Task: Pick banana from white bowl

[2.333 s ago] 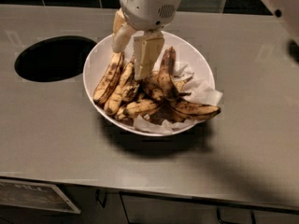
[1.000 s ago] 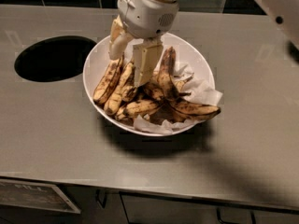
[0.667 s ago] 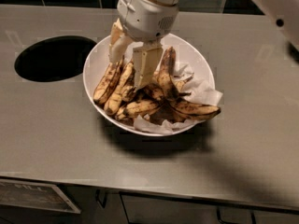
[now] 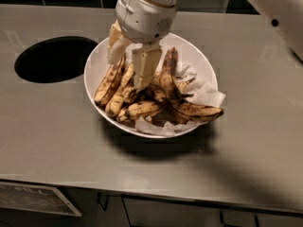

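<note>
The white bowl (image 4: 97, 56) sits on the grey counter and holds several overripe, brown-blotched bananas on crumpled white paper. My gripper (image 4: 126, 74) reaches down over the left half of the bowl. Its cream fingers (image 4: 143, 70) stand apart and their tips are still above the bananas. A long curved banana (image 4: 118, 97) shows between the two fingers, running from the back of the bowl toward its front left. The fingers hide its upper part. Another banana (image 4: 105, 83) lies just left of it, and one (image 4: 196, 111) pokes over the right rim.
A dark round hole (image 4: 54, 58) is cut into the counter left of the bowl. The white arm (image 4: 279, 13) crosses the top right corner. A tiled wall runs along the back, and cabinet fronts with handles show below the counter's front edge (image 4: 151, 197).
The gripper has come down a little further over the left side of the bowl. The bananas and the bowl have not moved.
</note>
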